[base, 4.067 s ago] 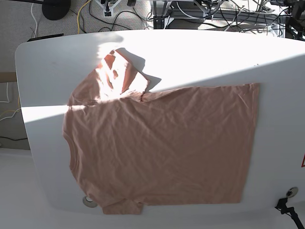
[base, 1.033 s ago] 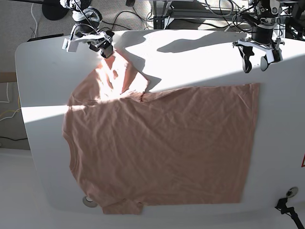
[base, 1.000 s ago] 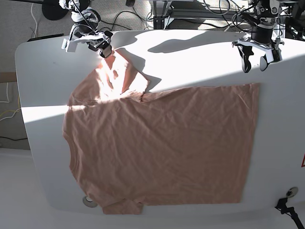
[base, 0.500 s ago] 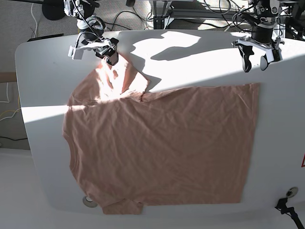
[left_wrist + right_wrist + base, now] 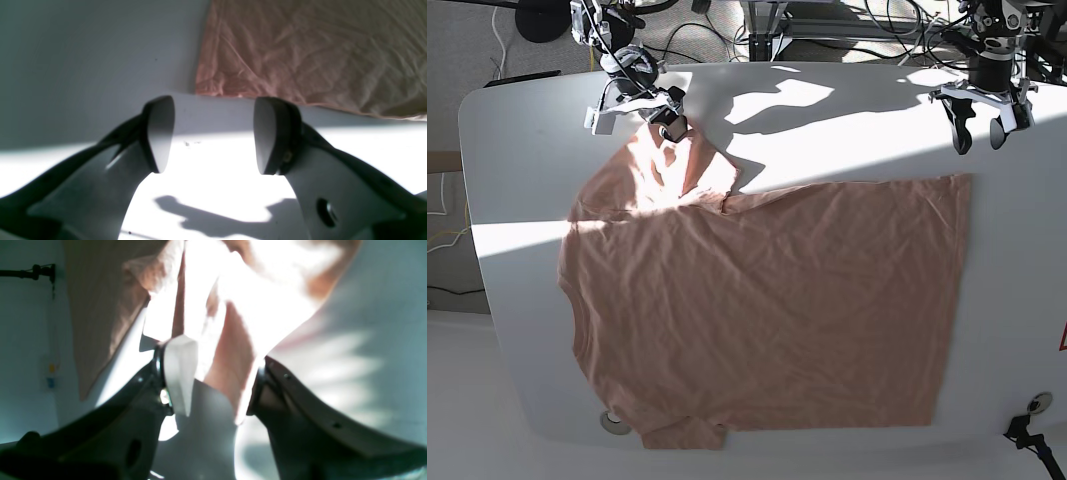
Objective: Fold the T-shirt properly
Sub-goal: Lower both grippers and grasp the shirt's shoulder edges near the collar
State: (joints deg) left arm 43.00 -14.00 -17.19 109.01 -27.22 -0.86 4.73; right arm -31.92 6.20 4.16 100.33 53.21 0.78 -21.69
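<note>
Lying spread flat across white tabletop (image 5: 847, 110), T-shirt (image 5: 767, 310) salmon-pink, wrinkled, hem toward base view's right, collar side toward left; far-left sleeve (image 5: 682, 160) folded up over itself in a bright sun patch. No readable brand, label or writing anywhere on fabric; no print visible on the side facing up. Right gripper (image 5: 642, 108) down at tip of that folded sleeve, jaws partly apart with sleeve cloth (image 5: 230, 373) running between them in wrist view; fingers (image 5: 178, 373) flanking fabric, cannot tell if pinched tight yet. Left gripper (image 5: 982, 118) hovering over bare tabletop just beyond far hem corner (image 5: 213, 83), jaws open, nothing between, pads (image 5: 160, 133) clear of cloth. Hard sunlight band and arm shadows crossing far half of tabletop, washing out detail in right wrist view. Cables and stand bases (image 5: 777, 25) on floor behind tabletop; round metal fitting (image 5: 614, 422) at near edge by near sleeve; another fitting (image 5: 1039, 403) plus black clamp at near right corner. Nothing lying on shirt body.
</note>
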